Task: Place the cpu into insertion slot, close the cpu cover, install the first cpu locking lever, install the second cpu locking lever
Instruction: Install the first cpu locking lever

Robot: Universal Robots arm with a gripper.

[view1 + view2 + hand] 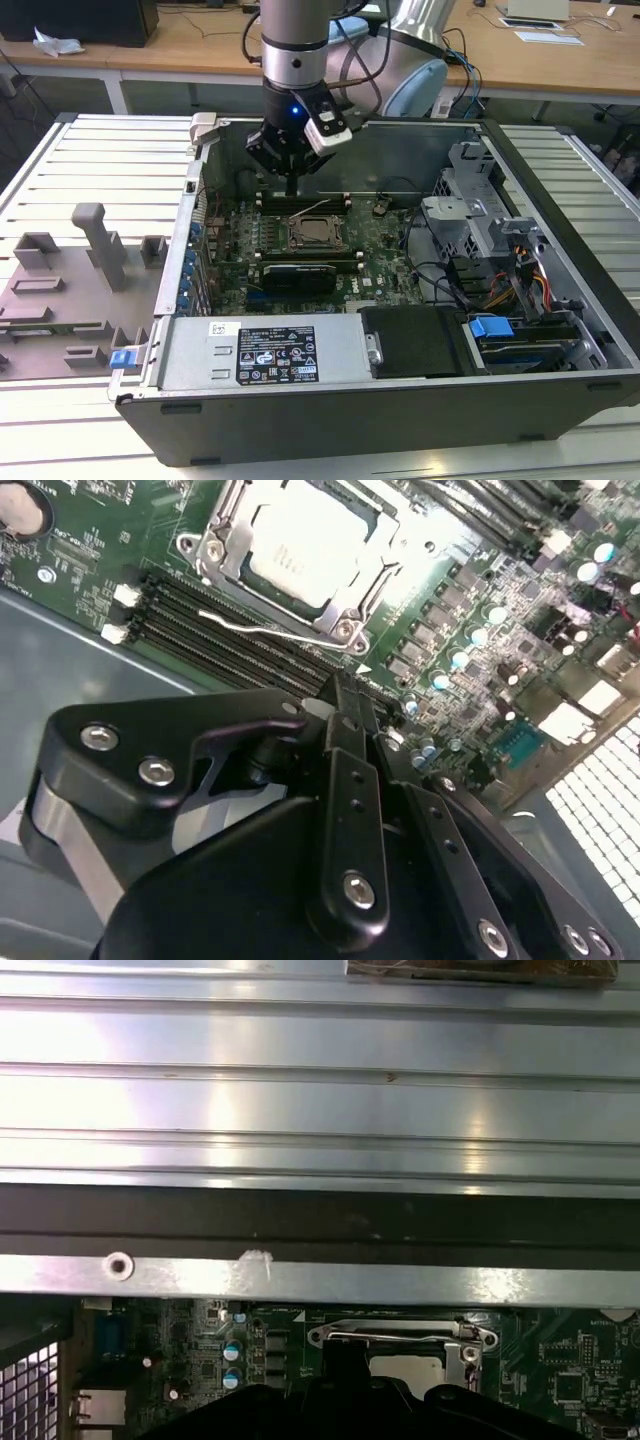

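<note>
Hovering claw [290, 185] just beside seated cpu [309, 236].

Claw [345, 1385] hides lower cpu [405, 1367]; socket levers' latching unclear

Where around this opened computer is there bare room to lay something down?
The ribbed metal table beyond the case's exterior-view right wall is bare. The grey fixture tray opposite is cluttered, and the motherboard under the gripper is crowded.

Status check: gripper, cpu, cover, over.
Gripper shut, empty, above the board beside the slot. Cpu seated, cover down. One lever lies loose.
</note>
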